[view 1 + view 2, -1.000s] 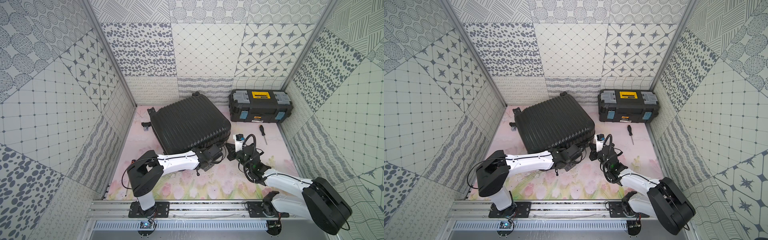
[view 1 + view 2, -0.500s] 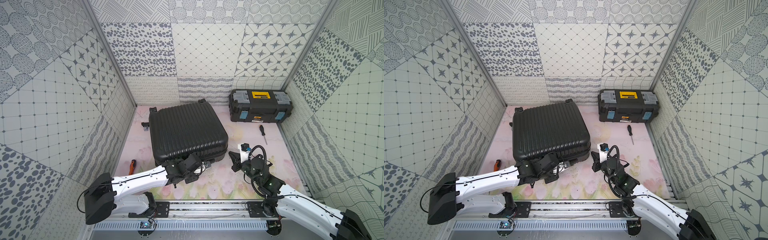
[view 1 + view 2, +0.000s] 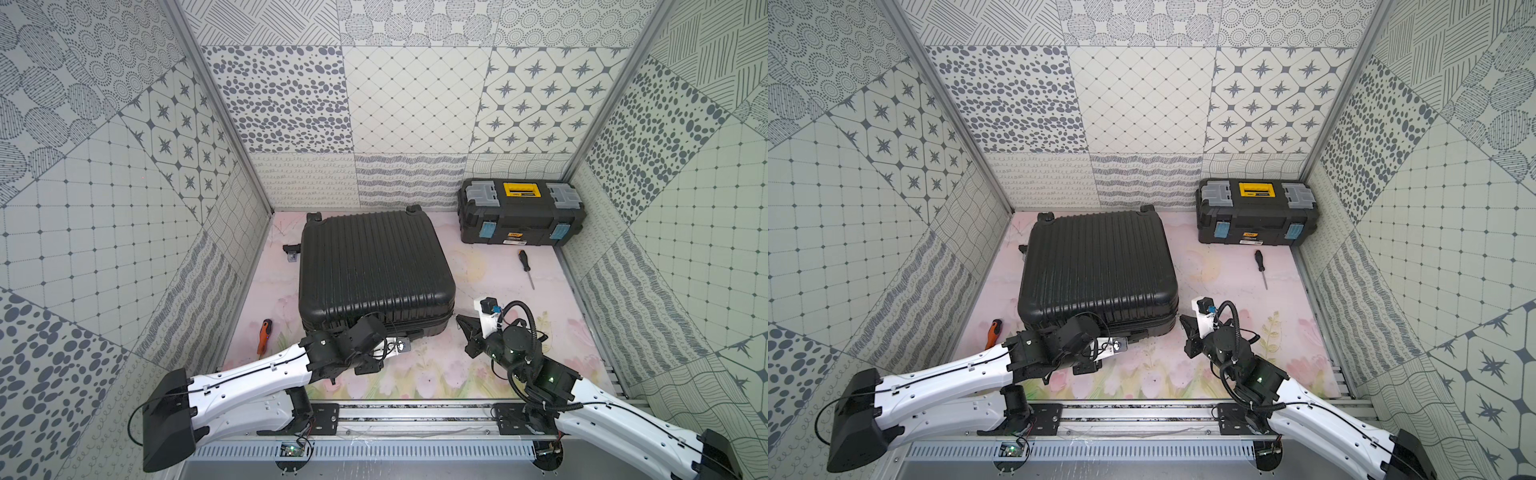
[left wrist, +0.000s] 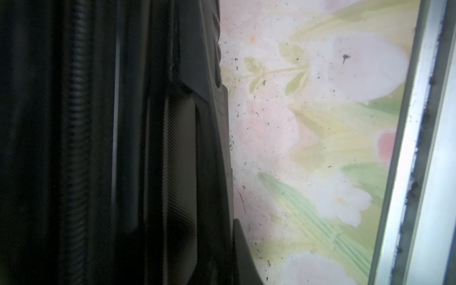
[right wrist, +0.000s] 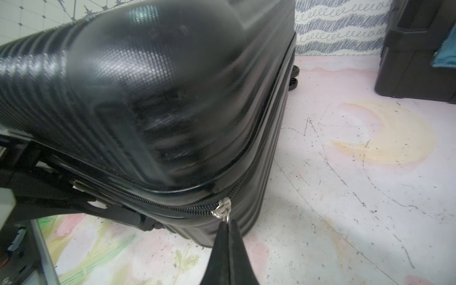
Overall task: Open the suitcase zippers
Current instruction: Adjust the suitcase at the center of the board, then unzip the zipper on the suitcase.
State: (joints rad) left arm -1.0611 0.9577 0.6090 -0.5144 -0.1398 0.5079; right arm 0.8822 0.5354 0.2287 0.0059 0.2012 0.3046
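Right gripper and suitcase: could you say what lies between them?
A silver zipper pull, pinched by the right gripper at the suitcase corner; right wrist view.

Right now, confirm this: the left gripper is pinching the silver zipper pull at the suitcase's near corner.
Wrong arm. The right gripper is pinching the silver zipper pull at the suitcase's near corner; the right wrist view shows it.
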